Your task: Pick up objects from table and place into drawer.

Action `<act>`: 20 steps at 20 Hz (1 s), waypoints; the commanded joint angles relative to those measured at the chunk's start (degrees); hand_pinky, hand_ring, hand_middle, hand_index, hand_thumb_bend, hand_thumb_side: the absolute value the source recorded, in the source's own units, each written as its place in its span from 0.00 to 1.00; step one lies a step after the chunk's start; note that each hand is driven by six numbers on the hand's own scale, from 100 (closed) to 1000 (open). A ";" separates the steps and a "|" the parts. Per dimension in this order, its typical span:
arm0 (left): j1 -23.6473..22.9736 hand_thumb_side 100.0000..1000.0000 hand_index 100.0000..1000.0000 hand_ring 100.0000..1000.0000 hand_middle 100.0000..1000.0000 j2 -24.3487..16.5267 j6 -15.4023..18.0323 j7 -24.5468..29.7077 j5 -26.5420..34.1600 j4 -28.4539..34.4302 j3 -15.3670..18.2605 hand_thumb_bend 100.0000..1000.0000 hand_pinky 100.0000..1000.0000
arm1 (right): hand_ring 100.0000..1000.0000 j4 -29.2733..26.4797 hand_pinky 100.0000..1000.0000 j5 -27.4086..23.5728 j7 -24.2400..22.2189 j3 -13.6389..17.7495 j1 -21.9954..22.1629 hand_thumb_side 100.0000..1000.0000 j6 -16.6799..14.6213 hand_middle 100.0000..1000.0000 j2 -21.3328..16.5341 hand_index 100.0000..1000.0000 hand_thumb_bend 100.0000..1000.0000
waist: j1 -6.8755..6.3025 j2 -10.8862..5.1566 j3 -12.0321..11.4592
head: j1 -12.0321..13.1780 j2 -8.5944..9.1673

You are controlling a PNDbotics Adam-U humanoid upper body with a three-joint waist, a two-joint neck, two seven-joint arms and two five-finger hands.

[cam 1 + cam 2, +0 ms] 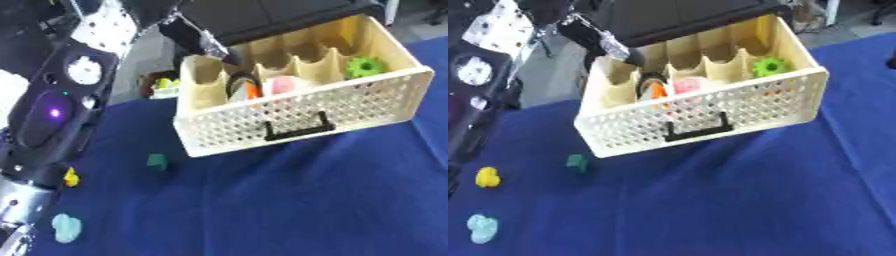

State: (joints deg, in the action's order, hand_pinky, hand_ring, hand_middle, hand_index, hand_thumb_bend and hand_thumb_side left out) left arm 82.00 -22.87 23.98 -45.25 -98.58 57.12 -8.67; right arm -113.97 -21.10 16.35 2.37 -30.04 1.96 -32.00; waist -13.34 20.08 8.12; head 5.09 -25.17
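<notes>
A cream perforated drawer (350,107) with a black handle (302,129) stands pulled out over the blue table. Its divided compartments hold a green gear-shaped piece (365,66), a pink thing (284,85) and an orange and black thing (248,86). On the cloth lie a small teal piece (157,161), a yellow piece (487,177) and a pale cyan piece (66,227). My left arm rises along the left edge, and my left hand (203,44) is over the drawer's back left compartment, blurred. My right hand shows in neither view.
The drawer comes out of a black cabinet (262,15) at the top. Beyond the table's far edge, left of the drawer, sits a small cluster of green, yellow and red things (163,84). Blue cloth (306,200) spreads across the front and right.
</notes>
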 commanded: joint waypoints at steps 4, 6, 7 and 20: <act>-4.12 0.11 0.63 0.50 0.50 -5.32 12.19 -6.72 17.31 4.18 1.56 0.40 0.36 | 0.51 -0.62 0.79 0.79 0.24 0.22 -0.03 1.00 -0.08 0.33 -1.92 0.57 0.00 | 2.11 -2.47 -1.76 | -0.81 -2.55; -6.03 0.11 0.65 0.47 0.48 -6.39 14.88 -6.11 25.60 5.72 1.67 0.16 0.33 | 0.52 -0.62 0.78 1.31 0.03 0.15 -0.31 1.00 -0.20 0.33 -2.38 0.57 0.00 | 2.81 -2.71 -2.32 | -0.96 -3.00; -6.85 0.14 0.66 0.45 0.46 -6.73 15.84 -5.07 29.84 6.65 1.77 0.00 0.31 | 0.52 -0.62 0.78 1.61 -0.18 0.09 -0.51 1.00 -0.28 0.33 -2.62 0.58 0.00 | 3.12 -2.81 -2.56 | -0.95 -3.19; -19.05 0.60 0.76 0.37 0.39 -10.48 2.32 29.20 90.49 34.28 5.43 0.00 0.21 | 0.55 -0.62 0.74 6.87 -3.34 -0.85 -5.04 1.00 0.24 0.36 -6.46 0.61 0.00 | 7.58 -3.65 -3.98 | -2.85 -3.90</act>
State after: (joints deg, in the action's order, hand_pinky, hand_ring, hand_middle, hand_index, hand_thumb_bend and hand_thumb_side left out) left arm 62.29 -31.06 28.32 -18.79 -13.18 87.94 -4.66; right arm -113.96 -15.14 13.32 1.32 -34.12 2.09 -36.34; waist -6.16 17.90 4.14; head 2.53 -28.68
